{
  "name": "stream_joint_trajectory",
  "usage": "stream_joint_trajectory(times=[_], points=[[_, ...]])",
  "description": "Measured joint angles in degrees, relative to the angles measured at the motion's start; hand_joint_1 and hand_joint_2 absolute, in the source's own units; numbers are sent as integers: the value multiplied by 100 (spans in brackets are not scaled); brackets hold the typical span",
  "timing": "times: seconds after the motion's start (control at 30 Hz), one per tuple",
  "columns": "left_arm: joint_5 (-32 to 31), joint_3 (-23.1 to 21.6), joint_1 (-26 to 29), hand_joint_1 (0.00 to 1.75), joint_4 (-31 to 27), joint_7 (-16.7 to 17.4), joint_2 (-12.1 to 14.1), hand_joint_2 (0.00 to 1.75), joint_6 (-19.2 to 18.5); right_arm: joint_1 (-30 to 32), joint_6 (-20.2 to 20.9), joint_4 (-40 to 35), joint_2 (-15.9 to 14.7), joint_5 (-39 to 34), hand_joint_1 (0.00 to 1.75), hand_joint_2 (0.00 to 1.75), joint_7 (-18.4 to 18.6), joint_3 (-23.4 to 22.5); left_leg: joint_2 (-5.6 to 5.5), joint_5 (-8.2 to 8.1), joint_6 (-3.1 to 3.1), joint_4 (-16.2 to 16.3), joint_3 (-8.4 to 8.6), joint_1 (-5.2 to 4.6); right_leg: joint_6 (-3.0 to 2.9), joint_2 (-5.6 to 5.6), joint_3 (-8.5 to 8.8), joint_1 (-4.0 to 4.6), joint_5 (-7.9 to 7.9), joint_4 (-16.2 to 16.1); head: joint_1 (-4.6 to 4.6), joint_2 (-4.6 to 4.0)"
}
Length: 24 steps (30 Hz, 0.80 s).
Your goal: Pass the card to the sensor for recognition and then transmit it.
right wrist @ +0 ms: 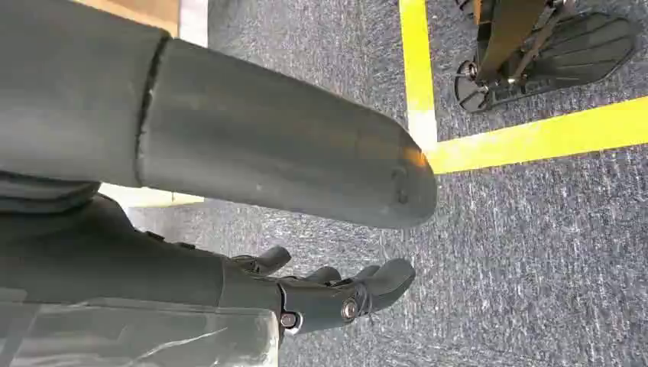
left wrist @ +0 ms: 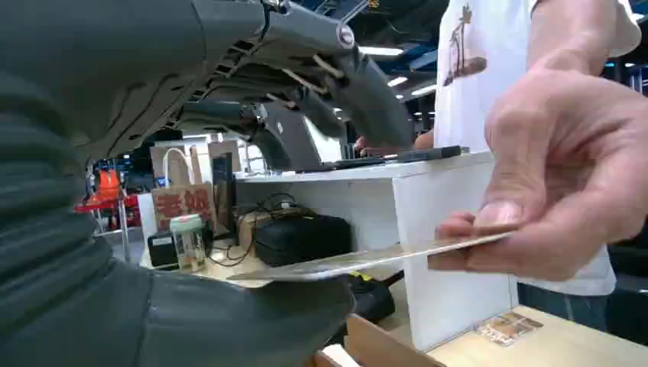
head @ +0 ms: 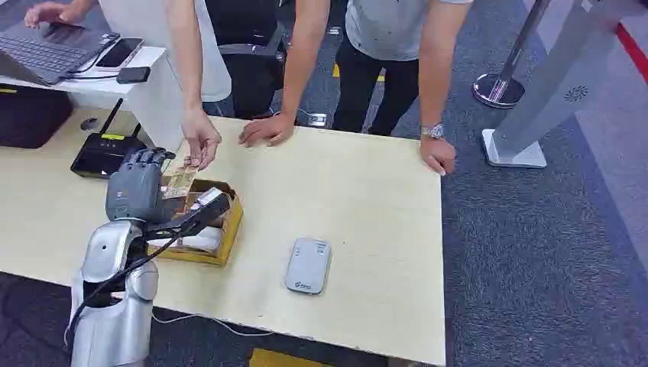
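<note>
card (left wrist: 359,260) centre-frame, pinched by person's hand (left wrist: 565,183) & resting on left hand (head: 137,187) thumb, fingers apart; right hand (right wrist: 328,294) loosely open, empty.

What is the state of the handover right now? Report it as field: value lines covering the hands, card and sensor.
card: pinched at one end by a person's hand, other end at the left hand's thumb
left hand: raised over the cardboard box, fingers spread apart from the thumb
right hand: hanging over carpet, holding nothing
sensor: grey, flat on the table, nothing on it
</note>
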Motion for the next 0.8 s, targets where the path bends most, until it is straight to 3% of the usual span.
stream_joint_trajectory(times=[0.8], points=[[83, 0, -62, 175, 7, -88, -24, 175, 4, 0, 2, 0, -2, 20, 0, 0, -4, 11, 0, 0, 0, 0, 0, 0, 0, 0, 0, 0, 0, 0, 0, 0]])
